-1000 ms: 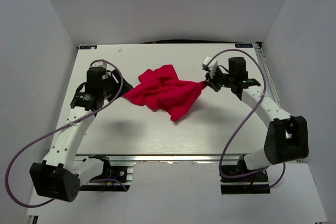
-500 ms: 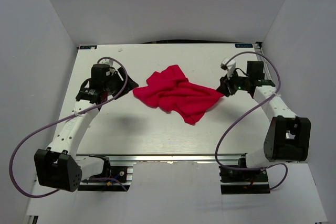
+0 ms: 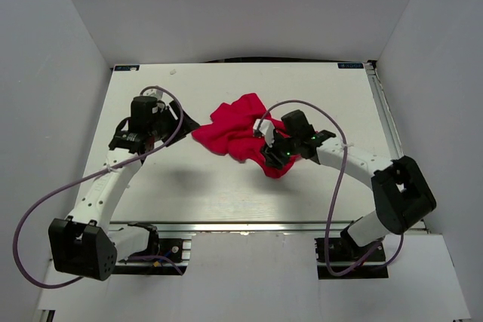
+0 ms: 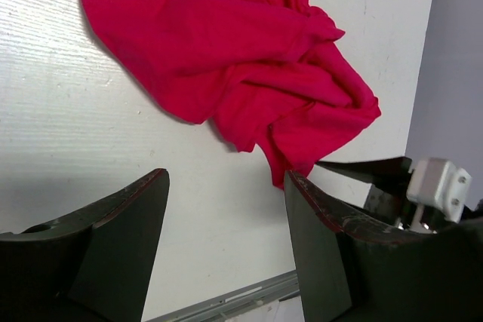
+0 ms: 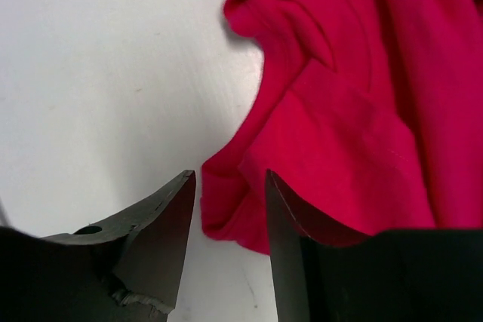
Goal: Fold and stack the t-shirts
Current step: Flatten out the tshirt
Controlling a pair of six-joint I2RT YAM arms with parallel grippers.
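The red t-shirt (image 3: pixel 235 127) lies crumpled in a heap at the middle of the white table (image 3: pixel 219 190). My left gripper (image 3: pixel 187 121) hovers open just left of the heap, close to its left corner, with nothing between its fingers (image 4: pixel 124 224). In the left wrist view the t-shirt (image 4: pixel 249 58) lies ahead of the left gripper (image 4: pixel 226 190). My right gripper (image 3: pixel 270 154) is down over the heap's near right part. In the right wrist view the right gripper (image 5: pixel 230 190) stands open, its jaws astride the folded hem of the t-shirt (image 5: pixel 339 133).
White walls close in the table on the left, back and right. A metal rail (image 3: pixel 226 225) runs along the near edge by the arm bases. Purple cables (image 3: pixel 336 179) loop from both arms. The right arm's wrist (image 4: pixel 434 186) shows in the left wrist view.
My right gripper pulled the shirt's right corner outward, let go, and swung in to the heap's near right part. The left gripper has barely moved.
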